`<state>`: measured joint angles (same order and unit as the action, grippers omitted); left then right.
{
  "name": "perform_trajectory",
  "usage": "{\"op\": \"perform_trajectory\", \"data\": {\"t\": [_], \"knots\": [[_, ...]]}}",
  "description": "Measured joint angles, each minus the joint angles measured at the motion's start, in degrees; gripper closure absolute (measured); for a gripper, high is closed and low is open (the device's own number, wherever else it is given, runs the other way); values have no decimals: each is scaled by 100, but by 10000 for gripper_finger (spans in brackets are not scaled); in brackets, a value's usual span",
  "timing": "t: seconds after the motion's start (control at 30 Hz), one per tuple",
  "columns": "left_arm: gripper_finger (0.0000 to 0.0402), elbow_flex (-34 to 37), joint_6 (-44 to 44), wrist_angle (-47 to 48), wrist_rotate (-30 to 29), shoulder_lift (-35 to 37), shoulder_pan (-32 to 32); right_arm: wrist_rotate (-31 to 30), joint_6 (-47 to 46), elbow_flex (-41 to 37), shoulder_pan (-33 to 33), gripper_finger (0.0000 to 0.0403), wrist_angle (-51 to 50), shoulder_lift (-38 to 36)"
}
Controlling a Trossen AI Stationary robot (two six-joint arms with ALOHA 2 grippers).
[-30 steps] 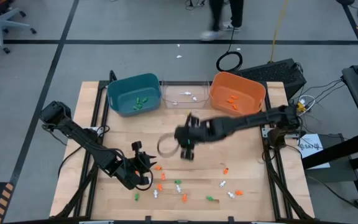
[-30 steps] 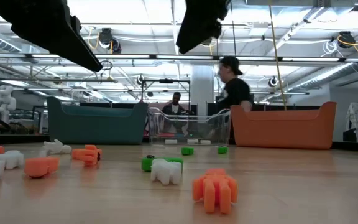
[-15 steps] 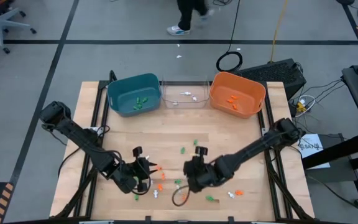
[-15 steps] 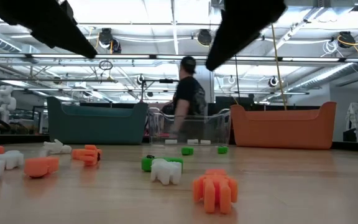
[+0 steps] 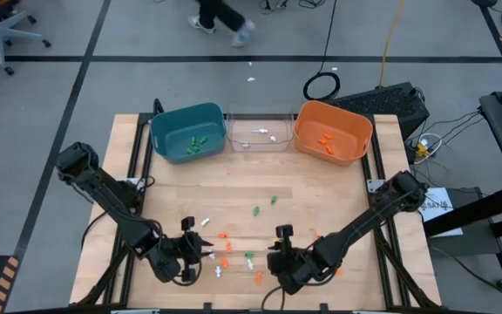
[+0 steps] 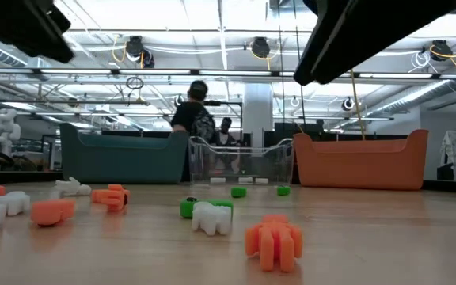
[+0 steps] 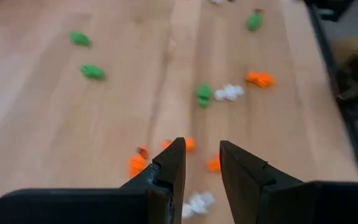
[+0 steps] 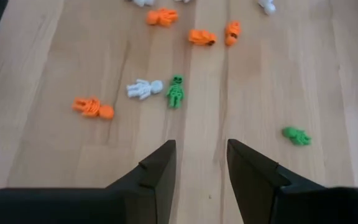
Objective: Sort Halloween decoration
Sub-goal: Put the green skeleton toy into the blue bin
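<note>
The Halloween decoration is a scatter of tiny orange, green and white trinkets lying on the wooden table near its front edge, among them an orange one point(image 6: 274, 241), a white one point(image 6: 210, 218) and a green skeleton point(image 8: 176, 91). More trinkets lie in the bins at the back. My left gripper point(image 5: 204, 249) hovers open over the front left of the scatter, with orange and white trinkets point(image 7: 137, 165) below its fingertips point(image 7: 202, 152). My right gripper point(image 5: 274, 260) hovers open over the front middle, above bare wood point(image 8: 201, 152), short of the green skeleton. Neither holds anything.
Along the far edge stand a teal bin point(image 5: 159, 122) with green pieces, a clear bin point(image 5: 258, 116) with white ones and an orange bin point(image 5: 364, 131) with orange ones. Two green trinkets point(image 5: 264, 205) lie mid-table. A person point(image 5: 220, 16) walks on the floor beyond the table.
My right gripper has swept from the table's middle toward the near edge and come down, rolling as it went. My left gripper has swung a little toward the near edge. The trinkets have stayed where they lay. The person behind has walked toward the left.
</note>
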<state>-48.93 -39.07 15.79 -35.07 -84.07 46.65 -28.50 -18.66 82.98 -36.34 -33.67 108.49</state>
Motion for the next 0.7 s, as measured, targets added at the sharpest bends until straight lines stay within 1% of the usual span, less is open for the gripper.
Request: {"op": "perform_trajectory", "data": {"t": [0.1,0.17,0.27,0.33,0.43,0.53,0.6,0.7], "knots": [[304,0,-381,89,314,0,151,8,83,0,-20,275,7,0],[304,0,-534,153,337,-7,283,10,85,0,-34,275,-4,0],[304,0,-317,103,388,-7,446,5,186,0,-85,275,-41,7],[304,0,-88,147,617,-8,516,3,338,0,-144,275,-41,13],[304,0,37,352,948,-7,526,3,538,0,-199,275,14,46],[306,0,-222,741,1240,-34,414,12,782,-6,-234,275,-4,70],[309,0,-236,981,1548,-135,333,3,876,-26,-243,275,19,70],[311,1,-137,1260,1836,-317,277,6,890,-39,-249,275,-29,73]]}}
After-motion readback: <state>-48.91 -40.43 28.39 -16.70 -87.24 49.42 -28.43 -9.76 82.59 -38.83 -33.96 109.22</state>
